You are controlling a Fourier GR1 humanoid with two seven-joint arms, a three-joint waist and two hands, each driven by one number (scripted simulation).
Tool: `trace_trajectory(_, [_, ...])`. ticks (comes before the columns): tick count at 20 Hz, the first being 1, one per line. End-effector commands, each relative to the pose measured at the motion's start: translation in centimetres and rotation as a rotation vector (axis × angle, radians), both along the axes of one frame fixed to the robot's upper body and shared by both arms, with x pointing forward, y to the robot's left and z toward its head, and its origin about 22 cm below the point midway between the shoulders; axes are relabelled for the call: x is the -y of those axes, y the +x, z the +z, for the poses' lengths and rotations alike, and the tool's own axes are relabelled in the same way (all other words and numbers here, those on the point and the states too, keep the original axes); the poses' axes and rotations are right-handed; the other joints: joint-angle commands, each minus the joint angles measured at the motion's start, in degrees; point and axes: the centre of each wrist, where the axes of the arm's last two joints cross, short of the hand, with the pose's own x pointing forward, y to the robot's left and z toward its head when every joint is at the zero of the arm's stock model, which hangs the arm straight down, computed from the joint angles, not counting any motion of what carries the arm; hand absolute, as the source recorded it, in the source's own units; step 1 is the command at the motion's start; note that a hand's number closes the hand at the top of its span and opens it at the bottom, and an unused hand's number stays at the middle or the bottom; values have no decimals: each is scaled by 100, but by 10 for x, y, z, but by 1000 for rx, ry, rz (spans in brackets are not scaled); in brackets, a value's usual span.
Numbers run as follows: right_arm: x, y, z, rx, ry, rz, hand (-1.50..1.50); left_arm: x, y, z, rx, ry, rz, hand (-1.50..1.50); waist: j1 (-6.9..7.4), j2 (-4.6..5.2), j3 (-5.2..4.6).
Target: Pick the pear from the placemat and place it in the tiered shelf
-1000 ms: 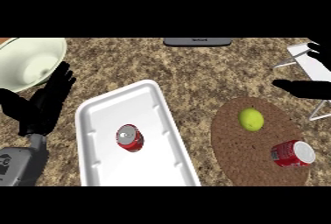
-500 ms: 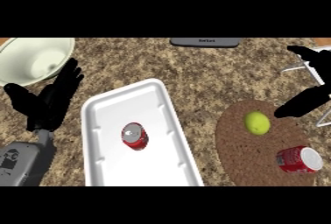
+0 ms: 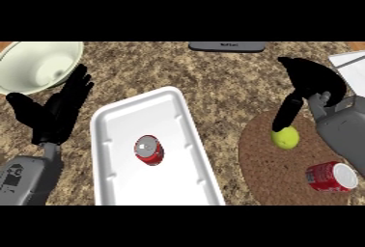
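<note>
A yellow-green pear [image 3: 287,138] lies on the round brown placemat [image 3: 269,164] at the right. My right hand [image 3: 308,82] hangs over it, fingers pointing left; the thumb reaches the pear's upper left side, and the hand is not curled round the fruit. The white tiered shelf [image 3: 352,65] shows only as a corner at the right edge. My left hand [image 3: 55,108] rests open at the left, fingers up.
A white tray [image 3: 114,125] in the middle holds a red can [image 3: 149,149]. A second red can [image 3: 331,176] lies on the placemat's near right. A pale green bowl [image 3: 39,62] stands at the far left, a dark device [image 3: 227,46] at the back.
My right hand has come in from the right edge and dropped down onto the pear. The view has shifted slightly, so the tray and cans sit a little further right.
</note>
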Motion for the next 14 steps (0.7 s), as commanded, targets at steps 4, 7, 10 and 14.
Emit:
trace_trajectory(4, [-38, 12, -25, -195, -234, -102, -150, -4, -8, -5, 12, -7, 21, 0, -70, -24, 1])
trace_trajectory(7, [-28, 20, -26, -239, -290, -122, -150, -1, -6, 3, 6, -16, 9, 0, -120, -37, 4])
trace_trajectory(10, [-34, 21, -59, -261, -321, -138, -150, 0, -5, -2, -9, 5, 15, 0, -131, -13, 9])
trace_trajectory(14, [-49, 17, -53, -278, -346, -119, -150, -5, -6, 1, -10, -2, 31, 0, -218, -49, 9])
